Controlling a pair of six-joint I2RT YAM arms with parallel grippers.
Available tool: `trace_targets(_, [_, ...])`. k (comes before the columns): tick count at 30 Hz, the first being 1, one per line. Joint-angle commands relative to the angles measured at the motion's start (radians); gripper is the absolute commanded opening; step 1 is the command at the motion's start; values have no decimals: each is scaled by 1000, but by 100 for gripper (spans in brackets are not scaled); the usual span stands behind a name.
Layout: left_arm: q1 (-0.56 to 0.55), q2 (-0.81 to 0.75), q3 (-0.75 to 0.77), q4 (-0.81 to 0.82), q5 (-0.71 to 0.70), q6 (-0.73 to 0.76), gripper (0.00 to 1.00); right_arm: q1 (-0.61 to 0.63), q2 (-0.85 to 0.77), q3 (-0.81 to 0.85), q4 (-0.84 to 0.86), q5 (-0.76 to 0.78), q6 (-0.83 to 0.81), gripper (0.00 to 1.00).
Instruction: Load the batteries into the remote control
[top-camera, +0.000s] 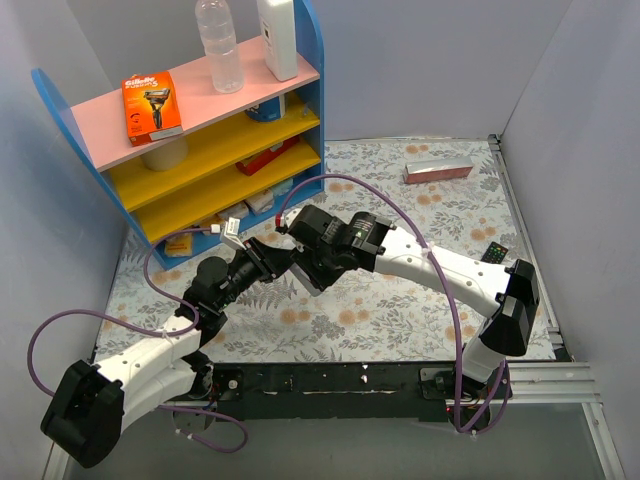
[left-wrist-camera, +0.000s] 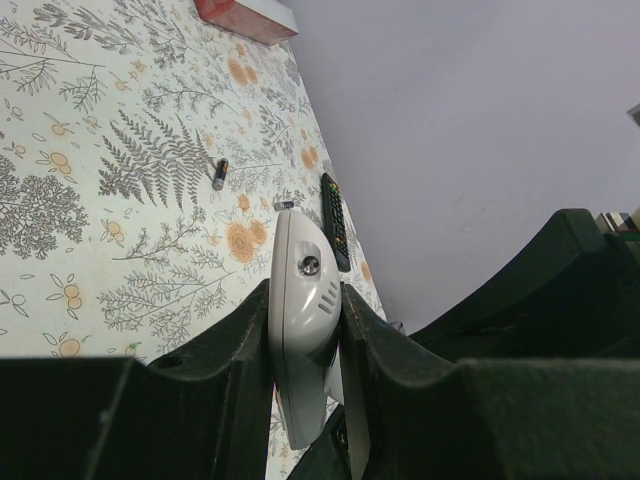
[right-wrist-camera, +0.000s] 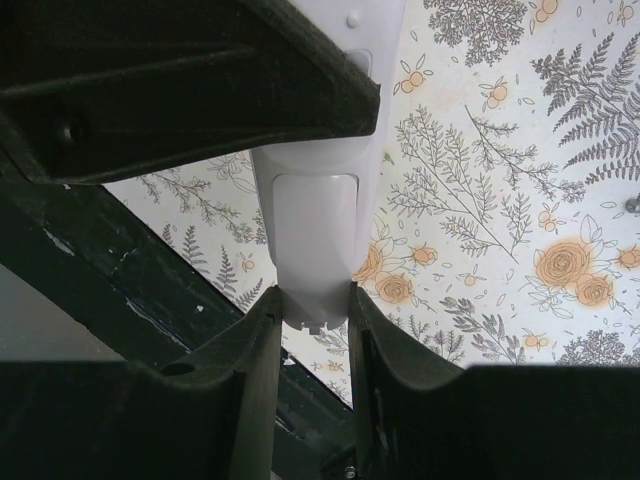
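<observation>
Floral table (top-camera: 385, 322), battery (left-wrist-camera: 220, 174); shelf (top-camera: 205, 100) holds razor pack (top-camera: 152, 105), bottle (top-camera: 219, 45).

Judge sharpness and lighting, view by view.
Top external: even soft light, sharp, only weak shadows. Left wrist: white remote and battery clear; left gripper dark, detail lost. Right wrist: floral tablecloth sharp; right gripper nearly black; no glare.

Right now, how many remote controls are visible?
2. The white remote is gripped by the left gripper and the right gripper; the black remote lies on the table near its right edge. Others may be hidden.
</observation>
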Motion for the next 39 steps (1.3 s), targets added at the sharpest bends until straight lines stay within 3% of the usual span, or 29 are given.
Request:
trace_targets(1, [-9, -27, 29, -24, 49, 5, 0, -2, -4, 55, 86, 76, 23, 8])
trace_targets(19, [-10, -38, 23, 22, 66, -105, 0, -2, -46, -41, 201, 64, 16, 15])
trace_targets(39, [-9, -64, 20, -42, -35, -202, 0, -2, -41, -43, 172, 41, -27, 43])
